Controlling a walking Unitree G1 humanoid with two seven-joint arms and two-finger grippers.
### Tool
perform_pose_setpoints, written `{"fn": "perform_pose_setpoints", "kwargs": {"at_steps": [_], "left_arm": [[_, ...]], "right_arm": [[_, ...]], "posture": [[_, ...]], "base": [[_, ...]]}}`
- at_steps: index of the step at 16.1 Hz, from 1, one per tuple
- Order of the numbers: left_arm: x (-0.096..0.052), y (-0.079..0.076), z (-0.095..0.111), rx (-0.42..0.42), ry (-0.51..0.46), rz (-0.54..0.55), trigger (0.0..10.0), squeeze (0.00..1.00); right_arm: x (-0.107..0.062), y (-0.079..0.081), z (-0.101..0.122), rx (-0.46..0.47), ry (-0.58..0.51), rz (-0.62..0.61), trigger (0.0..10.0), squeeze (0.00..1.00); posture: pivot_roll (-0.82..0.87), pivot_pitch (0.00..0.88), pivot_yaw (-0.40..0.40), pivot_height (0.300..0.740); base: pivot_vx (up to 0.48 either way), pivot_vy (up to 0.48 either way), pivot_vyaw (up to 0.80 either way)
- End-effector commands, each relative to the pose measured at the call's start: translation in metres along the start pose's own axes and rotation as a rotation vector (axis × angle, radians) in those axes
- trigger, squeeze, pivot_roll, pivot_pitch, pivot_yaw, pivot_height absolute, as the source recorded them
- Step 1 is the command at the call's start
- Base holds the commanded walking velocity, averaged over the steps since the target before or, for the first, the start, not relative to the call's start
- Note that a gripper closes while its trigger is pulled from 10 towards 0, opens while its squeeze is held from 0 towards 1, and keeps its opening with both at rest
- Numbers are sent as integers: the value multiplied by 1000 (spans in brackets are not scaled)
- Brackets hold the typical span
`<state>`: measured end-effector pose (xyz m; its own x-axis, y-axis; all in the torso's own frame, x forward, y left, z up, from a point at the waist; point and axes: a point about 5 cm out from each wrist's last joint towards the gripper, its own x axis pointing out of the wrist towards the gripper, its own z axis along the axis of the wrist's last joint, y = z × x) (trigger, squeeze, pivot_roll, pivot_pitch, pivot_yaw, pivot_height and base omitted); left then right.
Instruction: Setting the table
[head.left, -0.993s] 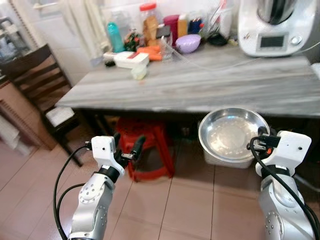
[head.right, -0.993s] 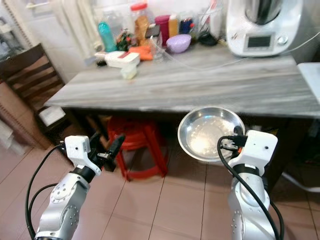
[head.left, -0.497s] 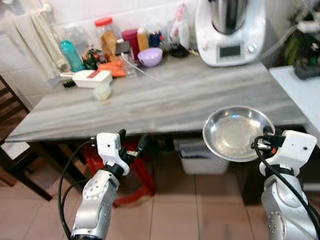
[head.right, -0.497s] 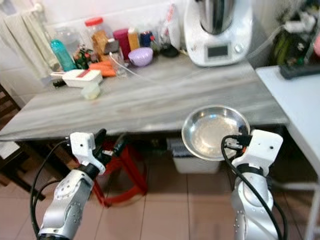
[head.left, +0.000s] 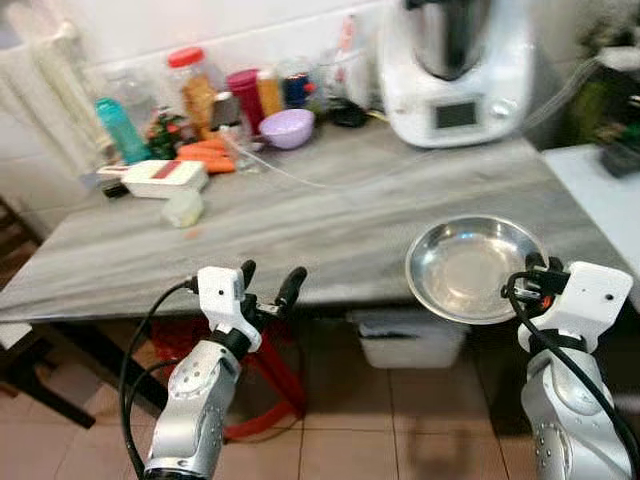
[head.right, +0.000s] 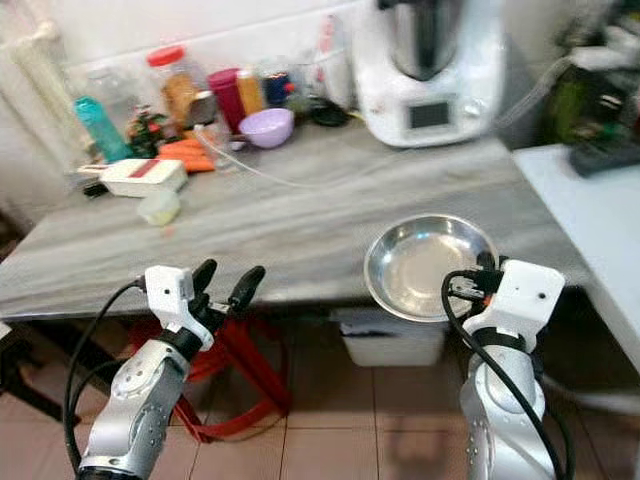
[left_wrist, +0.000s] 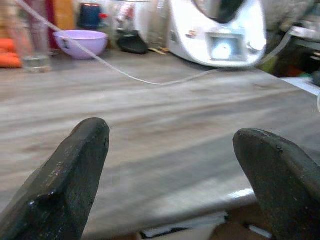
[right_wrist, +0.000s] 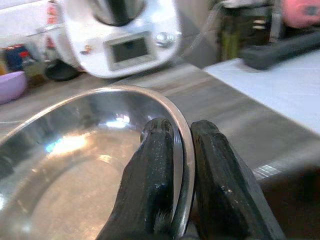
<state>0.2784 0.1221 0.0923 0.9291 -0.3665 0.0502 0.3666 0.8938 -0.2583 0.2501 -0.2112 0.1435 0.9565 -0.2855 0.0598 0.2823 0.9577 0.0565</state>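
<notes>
A shiny steel bowl (head.left: 470, 268) hangs level at the front right corner of the grey marble table (head.left: 330, 215), overlapping its front edge. My right gripper (head.left: 533, 279) is shut on the bowl's right rim; in the right wrist view one finger (right_wrist: 150, 180) lies inside the rim (right_wrist: 183, 150) and the other outside. My left gripper (head.left: 270, 283) is open and holds nothing, raised at the table's front edge left of centre. In the left wrist view its fingers (left_wrist: 70, 175) are spread wide over the tabletop (left_wrist: 150, 115).
At the back of the table stand a white kitchen machine (head.left: 455, 65), a purple bowl (head.left: 286, 127), jars and bottles (head.left: 200, 90), carrots (head.left: 205, 155) and a white box (head.left: 160, 177). A cable (head.left: 330, 178) crosses the top. A red stool (head.left: 255, 370) and a white bin (head.left: 410, 345) sit underneath.
The camera has moved closer and turned toward the table's right part. The bowl, still held, now overlaps the table's front right corner. The left gripper has moved to the table edge.
</notes>
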Motion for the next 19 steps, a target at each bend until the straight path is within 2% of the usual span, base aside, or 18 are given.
{"fn": "perform_pose_setpoints", "kwargs": {"at_steps": [1, 3, 4, 7, 9, 14, 16, 19], "left_arm": [[-5, 13, 2, 36, 16, 39, 10000, 0], [-6, 14, 4, 71, 33, 18, 10000, 0], [-9, 16, 8, 120, 57, -14, 10000, 0], [-13, 25, 16, 171, 90, -55, 10000, 0], [-15, 24, 17, 200, 101, -74, 10000, 0], [-25, 10, 5, 211, 112, -97, 10000, 0], [-27, 4, -1, 193, 119, -141, 10000, 0], [-26, 7, -4, 139, 107, -107, 10000, 0]], "right_arm": [[1, 15, 1, 34, 5, 58, 10000, 0], [3, 20, 0, 40, 15, 103, 10000, 0], [6, 22, 2, 43, 11, 113, 10000, 0], [11, 22, 2, 44, 15, 122, 10000, 0], [14, 23, 0, 48, 29, 132, 10000, 0], [22, 25, -6, 66, 57, 120, 10000, 0], [28, 22, -9, 67, 75, 95, 10000, 0], [39, 20, -17, 77, 139, 72, 10000, 0]], "posture": [[-131, 0, 165, 740], [-127, 0, 160, 740], [-117, 0, 149, 740], [-101, 0, 130, 740], [-94, 0, 126, 740], [-93, 0, 135, 740], [-95, 0, 150, 740], [-90, 0, 159, 740]], "base": [[349, 0, 0], [0, 0, 0], [0, 0, 463], [0, 0, 592], [0, 0, 231], [0, 0, 0], [0, 0, 0], [0, 0, 0]]}}
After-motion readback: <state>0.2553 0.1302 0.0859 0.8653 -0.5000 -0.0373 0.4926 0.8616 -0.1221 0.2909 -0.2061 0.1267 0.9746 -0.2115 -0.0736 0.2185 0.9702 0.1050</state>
